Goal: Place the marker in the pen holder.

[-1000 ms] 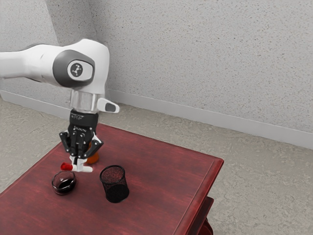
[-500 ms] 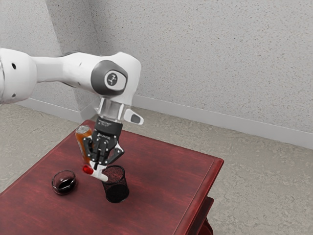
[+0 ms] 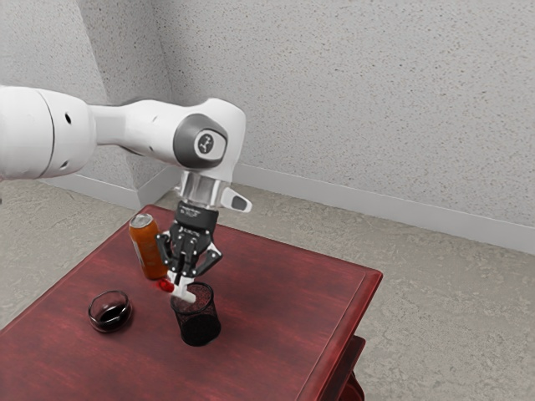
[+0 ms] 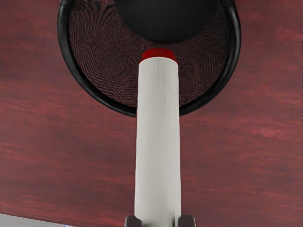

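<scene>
Since 1 second earlier, the gripper point(image 3: 179, 284) had carried the marker point(image 4: 158, 142) from above the glass bowl point(image 3: 126, 316) across to the pen holder point(image 3: 199, 324), while the bowl and holder had kept their spots on the desk point(image 3: 276, 309). On my feeds the 2 fingers were pinching the white barrel from both sides. The marker was lying far nearer level than upright, its leading red end point(image 4: 159, 53) above the holder's mouth and its barrel crossing over the rim. I judged that lowering it like that would catch the rim or tip the mesh cup. Better, I thought, to keep height, turn the wrist until the leading end pointed down, then center that end over the opening. After that I wanted a slow, straight descent, with release only once the end was well inside. The orange can point(image 3: 147, 251) stood near the gripper, so I favored small turns.
</scene>
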Motion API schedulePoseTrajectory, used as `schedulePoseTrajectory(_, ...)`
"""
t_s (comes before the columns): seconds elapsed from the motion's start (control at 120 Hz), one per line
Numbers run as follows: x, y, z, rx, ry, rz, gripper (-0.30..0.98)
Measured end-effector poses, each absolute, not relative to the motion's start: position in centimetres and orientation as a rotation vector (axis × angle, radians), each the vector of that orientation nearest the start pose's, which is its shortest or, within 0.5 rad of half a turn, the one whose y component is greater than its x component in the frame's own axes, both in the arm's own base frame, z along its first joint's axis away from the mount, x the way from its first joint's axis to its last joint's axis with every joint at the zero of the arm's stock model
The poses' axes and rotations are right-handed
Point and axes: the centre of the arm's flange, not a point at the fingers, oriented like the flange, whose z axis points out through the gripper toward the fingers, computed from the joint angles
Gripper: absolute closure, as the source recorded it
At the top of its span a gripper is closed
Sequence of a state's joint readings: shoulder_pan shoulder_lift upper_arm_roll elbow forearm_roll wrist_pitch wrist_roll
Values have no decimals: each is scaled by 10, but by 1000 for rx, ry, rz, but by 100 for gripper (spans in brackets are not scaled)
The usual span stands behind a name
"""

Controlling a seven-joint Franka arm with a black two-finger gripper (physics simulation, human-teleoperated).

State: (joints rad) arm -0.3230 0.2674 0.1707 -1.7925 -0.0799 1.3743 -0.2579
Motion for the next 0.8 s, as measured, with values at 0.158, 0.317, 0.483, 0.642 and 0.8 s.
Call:
schedulePoseTrajectory(0.158, 550, -97, 352, -2861, -158, 1006, 79)
schedulePoseTrajectory(0.317, 557, -82, 332, -2863, -160, 1025, 79)
schedulePoseTrajectory(0.483, 560, -86, 326, -2884, -121, 1014, 55)
schedulePoseTrajectory(0.642, 557, -82, 399, -2991, -82, 799, 27)
schedulePoseTrajectory(0.8, 556, -21, 518, -3135, -111, 298, 14)
